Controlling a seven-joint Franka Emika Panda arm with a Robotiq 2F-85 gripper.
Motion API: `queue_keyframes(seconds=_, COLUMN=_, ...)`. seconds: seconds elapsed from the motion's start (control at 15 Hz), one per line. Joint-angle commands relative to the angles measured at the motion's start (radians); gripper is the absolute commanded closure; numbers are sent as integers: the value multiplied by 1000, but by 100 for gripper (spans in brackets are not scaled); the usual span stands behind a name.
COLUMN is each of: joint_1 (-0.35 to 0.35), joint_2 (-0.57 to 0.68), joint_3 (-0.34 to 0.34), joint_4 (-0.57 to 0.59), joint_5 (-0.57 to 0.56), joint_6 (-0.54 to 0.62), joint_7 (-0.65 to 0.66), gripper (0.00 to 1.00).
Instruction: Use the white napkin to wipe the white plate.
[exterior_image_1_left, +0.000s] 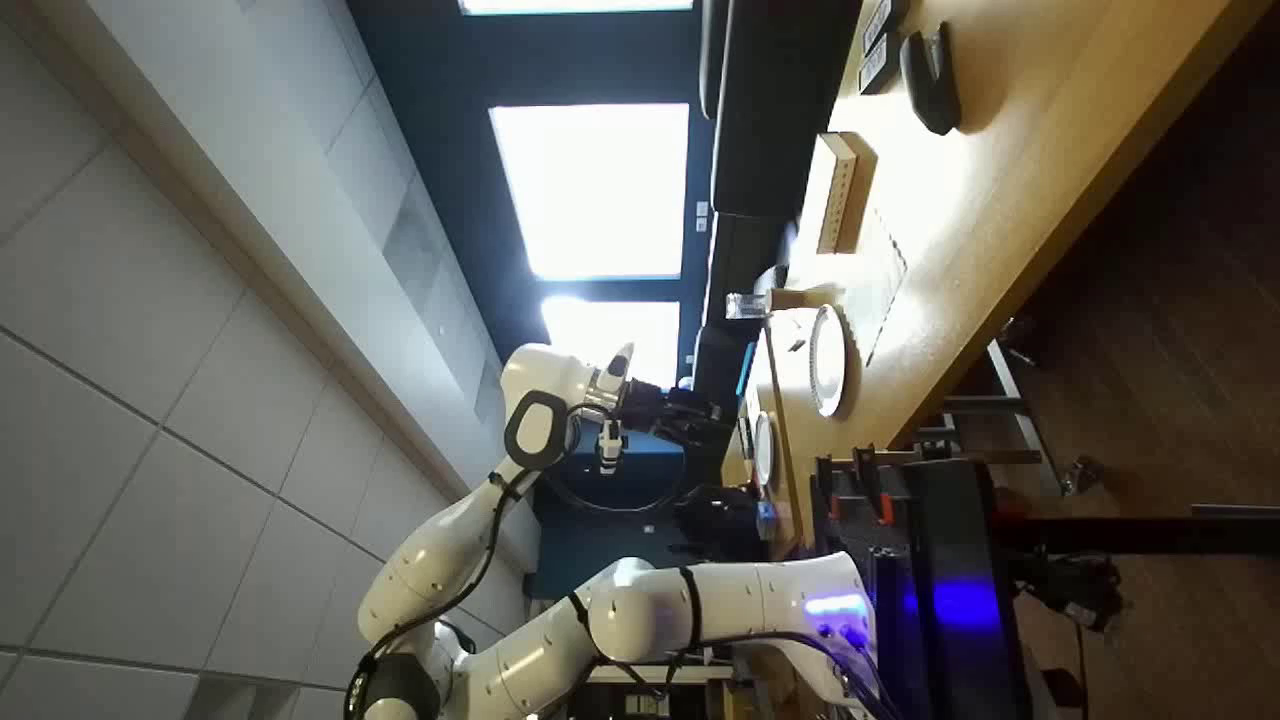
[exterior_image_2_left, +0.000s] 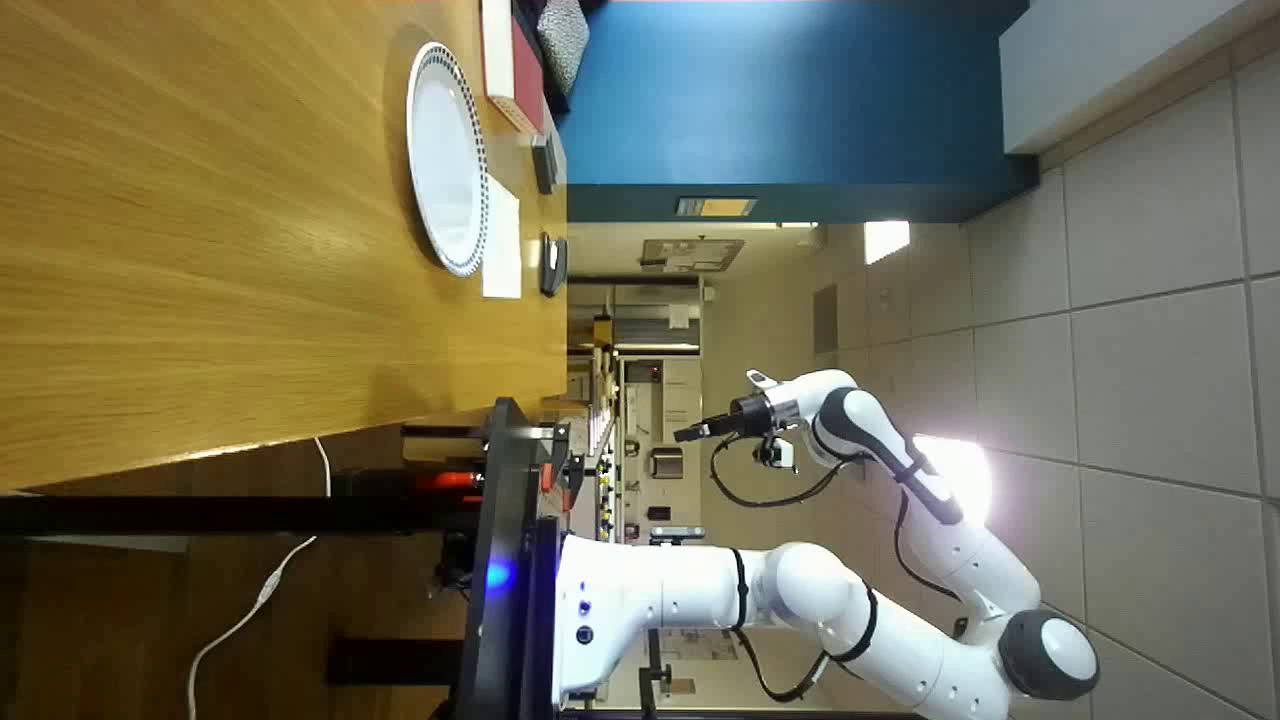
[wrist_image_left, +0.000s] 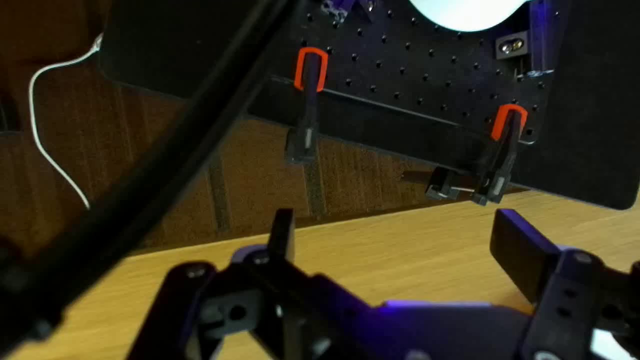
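In the wrist view the tool (wrist_image_left: 395, 235) stands wide, its jaws well apart, with the wooden table (wrist_image_left: 380, 255) showing in the gap. A black board (wrist_image_left: 425, 90) with rows of holes has two clamps (wrist_image_left: 310, 100) at its edge, and a white cable (wrist_image_left: 37, 135) curves over dark floor. In an exterior view, turned on its side, the white plate (exterior_image_2_left: 447, 150) lies flat on the table, dark marks running round its rim. The white napkin (exterior_image_2_left: 503, 250) lies just beside the plate, partly hidden behind it; whether the two touch cannot be told. The tool hangs above the table, well apart from both. In an exterior view, also sideways, a cream box (exterior_image_1_left: 835, 195) and a dark stapler (exterior_image_1_left: 930, 90) share the table with the plate.
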Motion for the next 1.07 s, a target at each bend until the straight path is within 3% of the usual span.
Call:
queue_keyframes(seconds=0.0, joint_1=-11, joint_2=1, joint_3=12, joint_4=15, joint_5=6, joint_6=7, joint_7=-5, gripper=0)
queue_keyframes(seconds=1.0, joint_1=-11, joint_2=-12, joint_3=11, joint_4=47, joint_5=6, joint_6=7, joint_7=-5, gripper=0)
